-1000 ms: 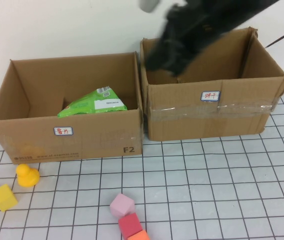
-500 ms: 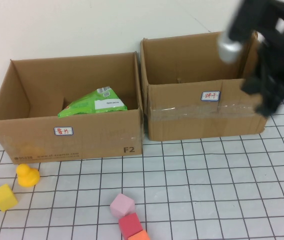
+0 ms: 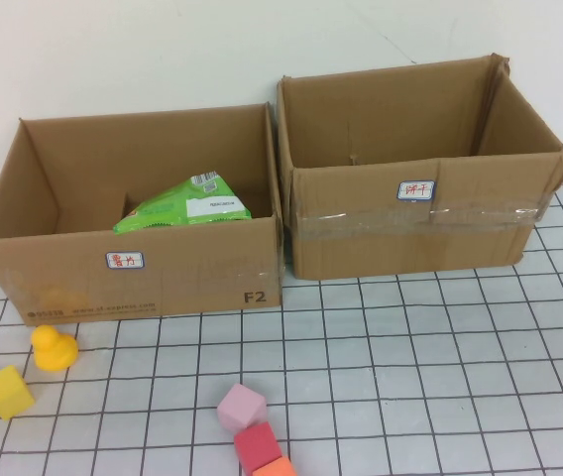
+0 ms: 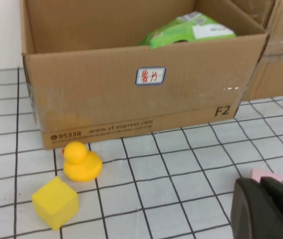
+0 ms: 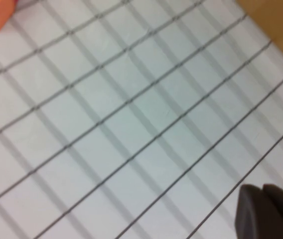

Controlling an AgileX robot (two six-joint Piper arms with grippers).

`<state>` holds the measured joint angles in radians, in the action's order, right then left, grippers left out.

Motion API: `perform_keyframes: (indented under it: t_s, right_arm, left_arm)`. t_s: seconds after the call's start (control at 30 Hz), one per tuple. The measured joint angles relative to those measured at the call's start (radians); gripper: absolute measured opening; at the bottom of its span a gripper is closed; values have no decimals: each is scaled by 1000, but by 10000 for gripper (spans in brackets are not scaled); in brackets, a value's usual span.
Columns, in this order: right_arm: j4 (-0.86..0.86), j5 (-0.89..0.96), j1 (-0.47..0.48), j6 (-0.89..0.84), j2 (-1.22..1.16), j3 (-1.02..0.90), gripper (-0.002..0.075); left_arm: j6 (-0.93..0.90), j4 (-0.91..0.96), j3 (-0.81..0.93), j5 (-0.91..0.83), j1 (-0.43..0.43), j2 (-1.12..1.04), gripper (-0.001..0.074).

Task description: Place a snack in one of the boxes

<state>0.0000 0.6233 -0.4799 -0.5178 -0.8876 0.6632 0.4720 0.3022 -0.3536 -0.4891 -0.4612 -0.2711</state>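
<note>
A green snack bag [image 3: 187, 203] lies inside the left cardboard box [image 3: 133, 273]; it also shows in the left wrist view [image 4: 191, 31]. The right cardboard box [image 3: 410, 233] stands open beside it, and the part of its inside that shows holds nothing. My left gripper [image 4: 260, 184] is shut and empty, well up over the grid mat in front of the left box [image 4: 131, 99]. My right gripper [image 5: 262, 191] is shut and empty over bare grid mat. Only a bit of my left arm shows in the high view, at the left edge.
A yellow duck [image 3: 54, 349] and a yellow cube [image 3: 7, 391] sit at the front left. A pink cube [image 3: 241, 407], a red cube [image 3: 259, 446] and an orange block [image 3: 277, 468] sit at the front middle. The wall is behind the boxes.
My right arm was over the right box, moved toward the front, and has left the high view. The boxes, snack and toys have not moved.
</note>
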Motion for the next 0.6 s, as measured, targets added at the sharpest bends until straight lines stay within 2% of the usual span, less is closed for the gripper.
perform_keyframes:
  t_s: [0.2,0.4,0.6]
  right_arm:
    - [8,-7,0,32,226,-185,6]
    - [12,51,0,38,369,-230,6]
    - [13,107,0,38,392,-234,6]
  left_arm:
    - [0,0,6,6,0,0,-1]
    - [0,-15,18,-53,0,0,-1]
    - [0,-16,19,-84,0,0,-1]
